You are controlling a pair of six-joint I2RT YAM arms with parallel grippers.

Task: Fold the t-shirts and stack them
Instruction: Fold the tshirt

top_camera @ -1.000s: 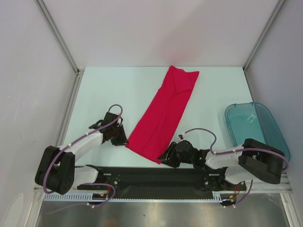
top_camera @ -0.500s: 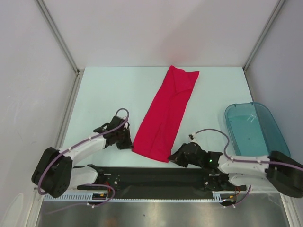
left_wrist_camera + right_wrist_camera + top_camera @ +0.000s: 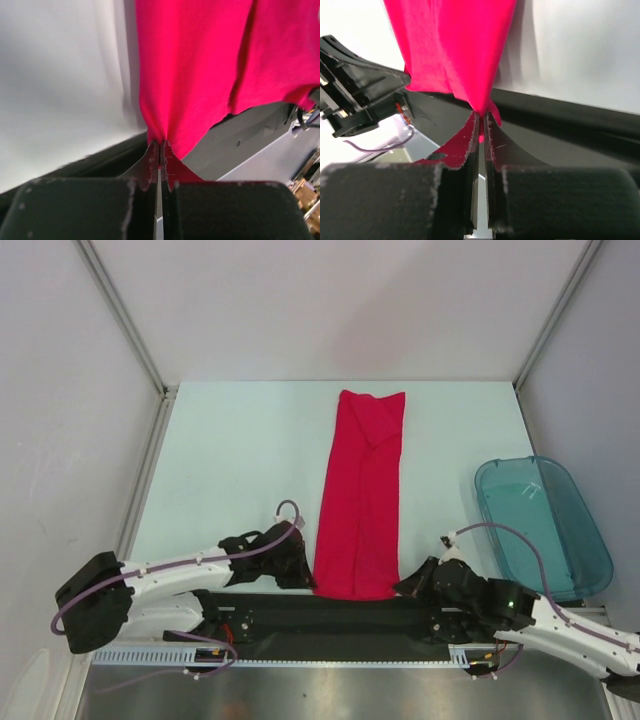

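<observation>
Near edge: both arms lie low and stretched inward along the black base plate (image 3: 330,612), left forearm coming in from the left and right forearm from the right, wrists close to the surface.

Left tool (image 3: 159,149) is pinched fully closed on the near-left hem corner of the t-shirt (image 3: 362,490), with cloth puckering out from between the tips. Right tool (image 3: 481,119) is likewise clamped tight on the near-right hem corner, red fabric bunched at the tips. The two tools sit at roughly the same level, with the hem between them.

The shirt is a long narrow red strip, already folded lengthwise. Its near hem is at the front lip of the worktop (image 3: 230,460), just overlapping the base plate. The strip runs straight away to the far side, where there is a small overlapping fold at the far end. Teal bin (image 3: 540,515) is off to the right, apart from the shirt.

Step looks like the end-to-end fold. To do it well:
- Raise both corners together at equal height.
- Hold the hem taut, not sagging.
- Carry it straight over towards the far end without skewing.
- Lay edge on edge before letting go.

The risk is one corner slipping out, as each pinch takes only a little cloth.
</observation>
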